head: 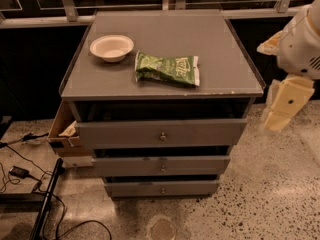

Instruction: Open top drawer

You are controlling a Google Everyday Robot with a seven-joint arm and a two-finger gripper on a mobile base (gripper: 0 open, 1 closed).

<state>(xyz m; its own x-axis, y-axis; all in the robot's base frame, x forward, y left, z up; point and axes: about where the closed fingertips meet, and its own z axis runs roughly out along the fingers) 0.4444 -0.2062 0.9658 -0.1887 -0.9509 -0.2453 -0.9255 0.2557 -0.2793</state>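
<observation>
"Three drawers in that stack, how far r u w/ the top one?" – bolt_fan

me: Partway at least, imo. The top drawer sits right under the cabinet top. Its front sticks out past the middle drawer, w/ a dark gap showing behind it. So it looks pulled out some, can't say if that's full travel. The gripper hangs off to the right of the cabinet, well apart from the knob, touching nothing. Spread or pressed together? Spread tbh. If it needs more pull, I'd have to go grab the knob. Bowl and chip bag on top aren't in the way.
</observation>
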